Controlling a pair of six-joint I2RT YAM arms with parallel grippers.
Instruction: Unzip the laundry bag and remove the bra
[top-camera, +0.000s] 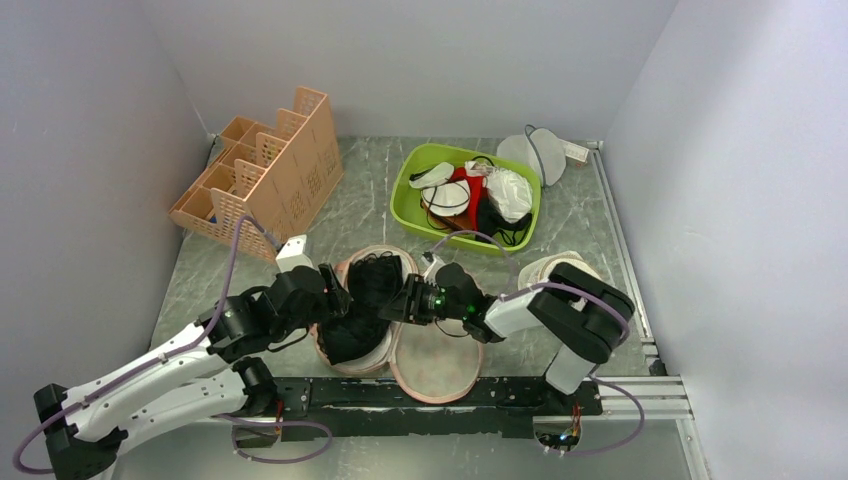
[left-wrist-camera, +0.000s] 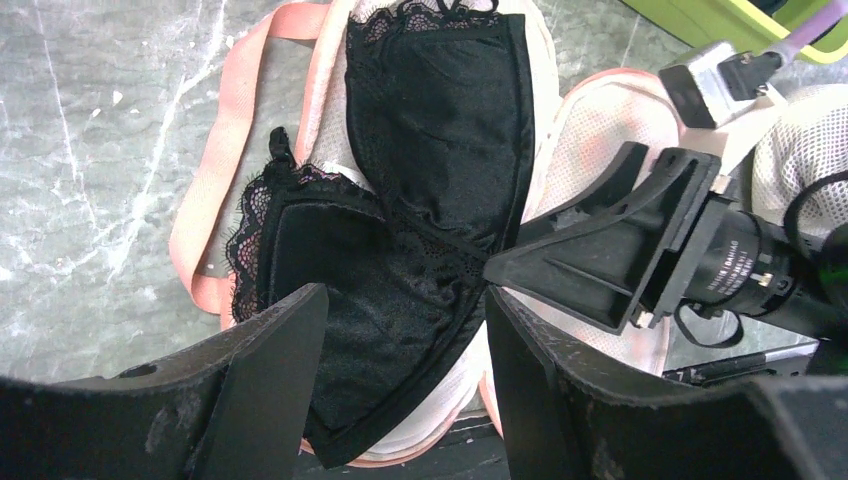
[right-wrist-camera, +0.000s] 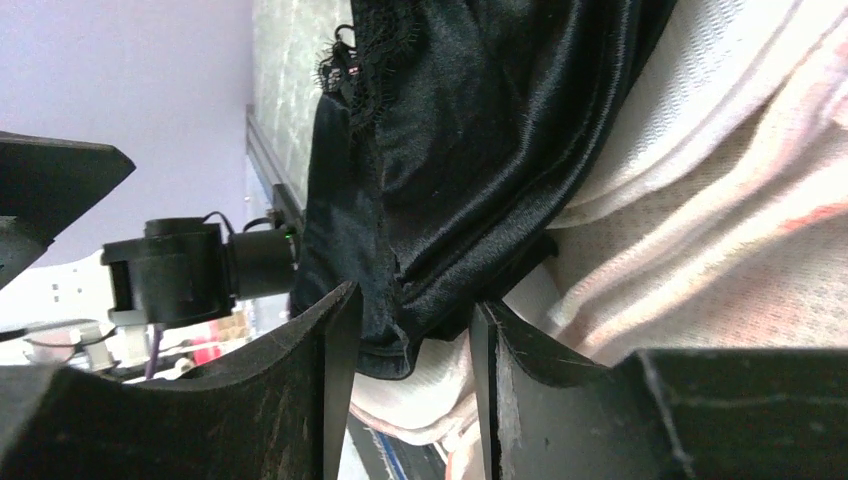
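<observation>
The laundry bag (top-camera: 436, 358) lies open in two beige lobes with pink trim, at the near middle of the table. The black bra (top-camera: 365, 300) lies on its left lobe, partly out over the edge. My left gripper (top-camera: 338, 292) is open just left of the bra; in the left wrist view (left-wrist-camera: 405, 345) the bra (left-wrist-camera: 440, 160) and the bag's trim (left-wrist-camera: 215, 170) lie under its spread jaws. My right gripper (top-camera: 402, 305) is closing at the bra's right edge. In the right wrist view (right-wrist-camera: 410, 375) a fold of the bra (right-wrist-camera: 470, 170) hangs between its jaws, over the bag (right-wrist-camera: 720, 230).
A green bin (top-camera: 410, 185) of garments stands behind the bag. An orange divided rack (top-camera: 270, 170) stands at the back left. A white mesh pouch (top-camera: 535, 155) is at the back right, a beige mesh disc (top-camera: 545, 268) beside the right arm. A black rail (top-camera: 400, 395) runs along the near edge.
</observation>
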